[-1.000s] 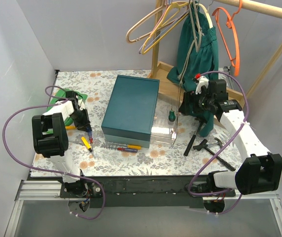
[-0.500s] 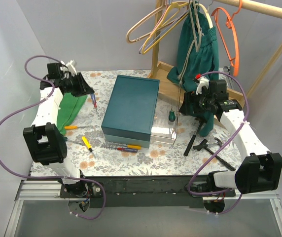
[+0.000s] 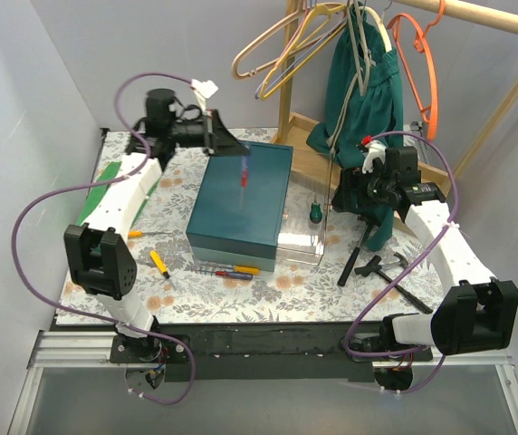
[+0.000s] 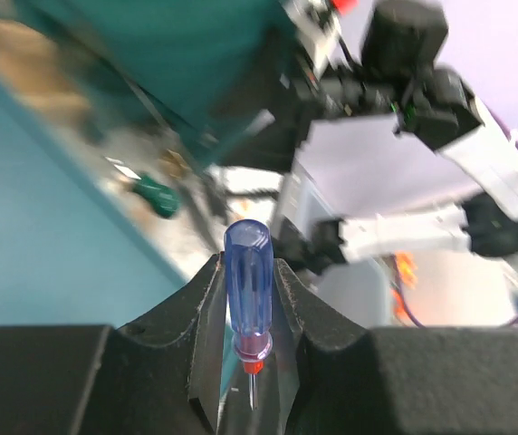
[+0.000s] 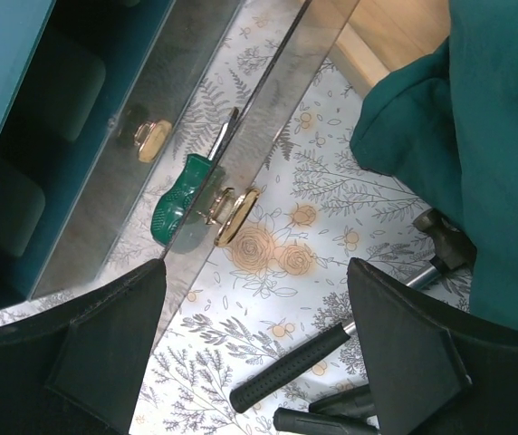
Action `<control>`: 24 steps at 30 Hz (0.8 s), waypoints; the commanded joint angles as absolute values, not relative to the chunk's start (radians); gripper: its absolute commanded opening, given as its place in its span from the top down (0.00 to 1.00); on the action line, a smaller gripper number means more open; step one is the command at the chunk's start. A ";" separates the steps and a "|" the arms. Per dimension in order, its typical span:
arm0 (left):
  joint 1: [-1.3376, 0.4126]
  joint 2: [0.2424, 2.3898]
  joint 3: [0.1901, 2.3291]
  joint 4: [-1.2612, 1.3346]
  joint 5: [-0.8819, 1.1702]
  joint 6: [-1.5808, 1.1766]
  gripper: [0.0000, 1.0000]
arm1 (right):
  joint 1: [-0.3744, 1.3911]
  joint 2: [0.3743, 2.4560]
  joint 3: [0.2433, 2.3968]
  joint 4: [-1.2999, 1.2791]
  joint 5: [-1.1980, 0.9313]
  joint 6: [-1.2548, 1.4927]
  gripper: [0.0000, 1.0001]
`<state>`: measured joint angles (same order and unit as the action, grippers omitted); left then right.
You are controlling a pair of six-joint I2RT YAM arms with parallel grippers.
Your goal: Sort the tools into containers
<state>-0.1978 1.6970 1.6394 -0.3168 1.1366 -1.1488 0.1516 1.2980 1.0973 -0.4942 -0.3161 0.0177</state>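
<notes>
Screwdriver [image 4: 245, 263], translucent blue, cylindrical | left pincer [image 4: 246, 283] clamped on it; right pincer [image 5: 254, 267] apart

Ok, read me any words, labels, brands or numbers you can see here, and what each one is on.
None can be read in any view.
The teal box has a plain lid.
The blue screwdriver and green screwdriver show no print on their handles.
The coloured specks on the right arm are too small to read.

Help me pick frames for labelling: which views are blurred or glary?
Left wrist: the blue screwdriver in the jaws is sharp, the background blurred. Right wrist: sharp, with reflections on the clear drawer tray wall. Top external: evenly lit, sharp.
</notes>
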 commanded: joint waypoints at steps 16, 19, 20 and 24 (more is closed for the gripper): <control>-0.449 1.942 1.712 -0.121 1.097 -1.298 0.81 | 0.115 1.270 1.048 -0.446 -0.304 0.003 0.11; -0.465 1.956 1.735 -0.130 1.088 -1.281 0.77 | 0.115 1.278 1.043 -0.440 -0.305 0.003 0.12; -0.475 1.960 1.743 -0.147 1.080 -1.273 0.78 | 0.114 1.279 1.043 -0.439 -0.305 0.002 0.12; -0.491 1.990 1.784 -0.175 1.039 -1.255 0.59 | 0.112 1.293 1.045 -0.439 -0.305 0.003 0.12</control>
<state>-0.4698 1.9785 1.7176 -0.1619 1.0725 -1.2758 0.1188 1.2957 1.0458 -0.4702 -0.3092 0.0177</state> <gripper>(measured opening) 0.285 0.882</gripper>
